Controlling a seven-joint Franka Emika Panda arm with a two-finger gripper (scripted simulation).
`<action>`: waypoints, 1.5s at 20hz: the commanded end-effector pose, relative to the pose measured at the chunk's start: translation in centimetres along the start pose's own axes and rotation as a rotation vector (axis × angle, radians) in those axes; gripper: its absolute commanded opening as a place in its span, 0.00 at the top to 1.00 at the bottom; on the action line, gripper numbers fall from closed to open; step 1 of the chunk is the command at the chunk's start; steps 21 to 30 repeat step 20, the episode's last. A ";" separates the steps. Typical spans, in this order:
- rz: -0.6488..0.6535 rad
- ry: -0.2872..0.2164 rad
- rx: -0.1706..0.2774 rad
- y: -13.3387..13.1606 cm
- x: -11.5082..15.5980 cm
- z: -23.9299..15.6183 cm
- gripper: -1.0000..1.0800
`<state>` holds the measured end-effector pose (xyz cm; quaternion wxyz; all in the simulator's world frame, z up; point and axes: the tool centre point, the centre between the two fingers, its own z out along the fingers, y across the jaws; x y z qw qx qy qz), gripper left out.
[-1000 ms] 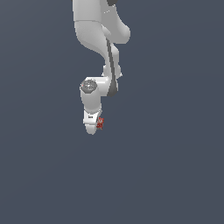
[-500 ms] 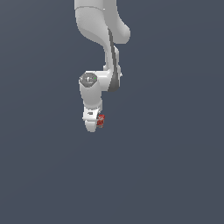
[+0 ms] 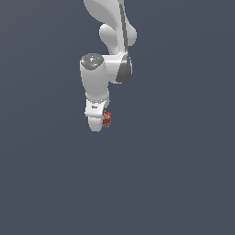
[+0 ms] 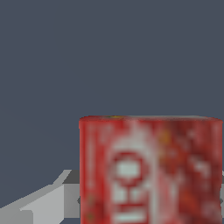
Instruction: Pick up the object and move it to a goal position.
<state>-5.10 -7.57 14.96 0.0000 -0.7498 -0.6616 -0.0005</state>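
The object (image 3: pixel 107 119) is a tiny red blocky item with faint white and dark markings. It sits at the tip of my white hand in the exterior view, held well up against the plain grey-blue background. My gripper (image 3: pixel 98 123) is shut on it; the fingers mostly hide behind the hand. In the wrist view the object (image 4: pixel 151 170) fills the lower half, red with a white ring-like marking, and one grey finger (image 4: pixel 48 203) shows beside it.
The white arm (image 3: pixel 110 41) comes down from the top of the exterior view, with its wrist joint (image 3: pixel 94 69) above the hand. Only a uniform grey-blue background shows around it.
The arm and hand have risen a little in the exterior view, carrying the red object with them. The grip looks unchanged.
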 end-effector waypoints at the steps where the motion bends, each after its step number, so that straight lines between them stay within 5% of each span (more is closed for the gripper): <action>1: 0.000 0.001 0.001 0.4 0.5 -2.3 1.00; 12: 0.002 0.001 0.001 1.8 1.4 -8.1 1.00; 30: 0.003 -0.001 0.001 2.0 1.4 -8.3 1.00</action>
